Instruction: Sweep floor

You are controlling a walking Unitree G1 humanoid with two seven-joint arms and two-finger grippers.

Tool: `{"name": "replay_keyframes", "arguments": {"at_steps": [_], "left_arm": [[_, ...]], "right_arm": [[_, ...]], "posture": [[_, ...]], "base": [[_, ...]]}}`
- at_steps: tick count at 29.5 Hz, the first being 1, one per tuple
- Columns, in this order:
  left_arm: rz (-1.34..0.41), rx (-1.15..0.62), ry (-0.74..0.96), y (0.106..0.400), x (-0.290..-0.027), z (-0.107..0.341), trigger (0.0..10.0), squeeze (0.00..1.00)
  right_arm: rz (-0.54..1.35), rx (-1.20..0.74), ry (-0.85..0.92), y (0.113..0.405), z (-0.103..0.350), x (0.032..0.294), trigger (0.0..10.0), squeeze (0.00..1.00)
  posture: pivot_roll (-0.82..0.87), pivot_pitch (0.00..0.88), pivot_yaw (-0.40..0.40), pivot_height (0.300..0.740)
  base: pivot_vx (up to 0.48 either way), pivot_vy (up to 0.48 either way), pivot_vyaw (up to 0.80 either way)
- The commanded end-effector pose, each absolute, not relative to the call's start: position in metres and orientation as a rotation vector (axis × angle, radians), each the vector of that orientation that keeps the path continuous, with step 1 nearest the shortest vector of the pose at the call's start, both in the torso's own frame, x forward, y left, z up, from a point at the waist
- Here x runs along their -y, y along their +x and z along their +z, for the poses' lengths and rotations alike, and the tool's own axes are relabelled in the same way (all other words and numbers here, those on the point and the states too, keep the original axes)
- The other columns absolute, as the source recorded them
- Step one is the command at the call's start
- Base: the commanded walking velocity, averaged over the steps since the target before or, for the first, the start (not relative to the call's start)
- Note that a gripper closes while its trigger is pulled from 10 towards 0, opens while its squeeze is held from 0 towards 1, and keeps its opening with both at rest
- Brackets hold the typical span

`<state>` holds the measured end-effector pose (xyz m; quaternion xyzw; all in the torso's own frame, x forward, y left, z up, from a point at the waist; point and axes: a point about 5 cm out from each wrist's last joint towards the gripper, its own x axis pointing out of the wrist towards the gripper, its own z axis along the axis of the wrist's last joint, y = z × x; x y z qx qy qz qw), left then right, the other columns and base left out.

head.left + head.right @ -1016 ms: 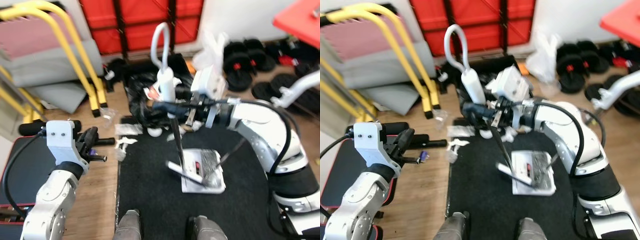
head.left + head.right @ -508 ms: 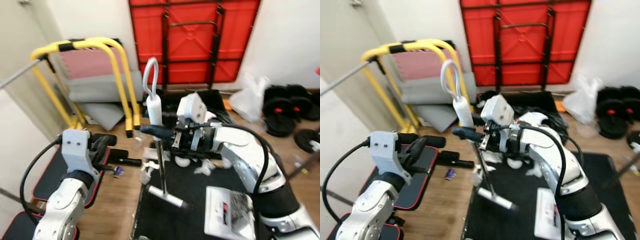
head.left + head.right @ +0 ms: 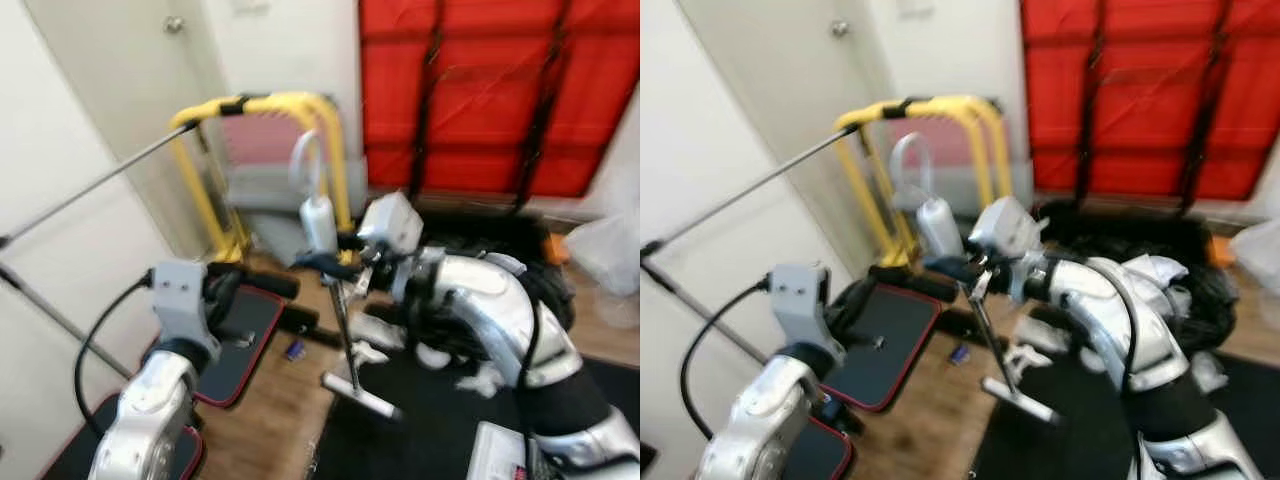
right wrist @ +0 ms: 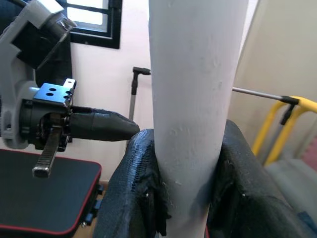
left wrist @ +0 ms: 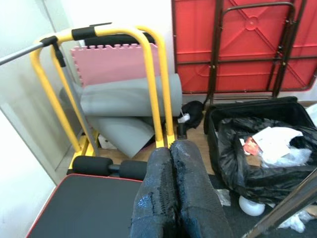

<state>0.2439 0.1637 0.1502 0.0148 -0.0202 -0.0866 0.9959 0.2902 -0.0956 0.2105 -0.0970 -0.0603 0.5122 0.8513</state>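
Observation:
My right gripper is shut on the white handle of a small broom, whose loop stands upright above it. A thin metal rod runs down to the broom head, which hangs at the left edge of the black floor mat. White paper scraps lie on the mat beside it. A white dustpan lies on the mat at the bottom right. My left gripper is raised to the left, shut with nothing in it, over a red-edged black pad.
A yellow tube frame with grey and pink foam mats stands by the wall. An open black bin bag holds rubbish; a white ball lies by it. A red folded table leans behind. A metal pole crosses left.
The camera has swung left and up. The broom head has come off the dustpan and moved left to the mat's edge. Both grippers keep their state.

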Motion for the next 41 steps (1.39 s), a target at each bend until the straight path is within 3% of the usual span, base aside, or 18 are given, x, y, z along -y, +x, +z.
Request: {"name": "replay_keyframes", "arguments": {"at_steps": [1,10,17,28,33,41], "left_arm": [[-0.134,0.009,0.056,0.243,-0.172,0.144,10.0,0.0],[-0.145,-0.019,0.06,0.24,-0.171,0.14,10.0,0.0],[-0.201,-0.043,0.054,0.232,-0.152,0.133,10.0,0.0],[-0.201,-0.054,0.039,0.239,-0.154,0.131,10.0,0.0],[-0.178,-0.053,0.034,0.242,-0.157,0.132,10.0,0.0],[-0.176,-0.048,0.027,0.239,-0.156,0.134,10.0,0.0]], "right_arm": [[1.093,0.173,-0.209,0.289,0.214,0.088,10.0,0.0],[1.162,0.094,-0.206,0.282,0.198,0.086,10.0,0.0],[1.166,0.093,-0.167,0.282,0.197,0.082,10.0,0.0],[0.821,0.078,-0.171,0.313,0.193,0.089,10.0,0.0],[0.601,0.055,-0.186,0.33,0.192,0.099,10.0,0.0],[0.466,0.043,-0.185,0.341,0.193,0.098,10.0,0.0]], "posture": [[-0.1,0.0,0.04,0.74],[-0.09,0.0,0.04,0.74],[-0.09,0.0,0.032,0.74],[-0.09,0.0,0.003,0.74],[-0.09,0.0,-0.003,0.74],[-0.08,0.0,-0.005,0.74]], "base": [[0.0,0.0,0.8],[0.0,0.0,0.8],[0.0,0.0,0.8],[0.0,0.0,0.79],[0.0,0.0,0.0],[0.0,0.0,0.0]]}}
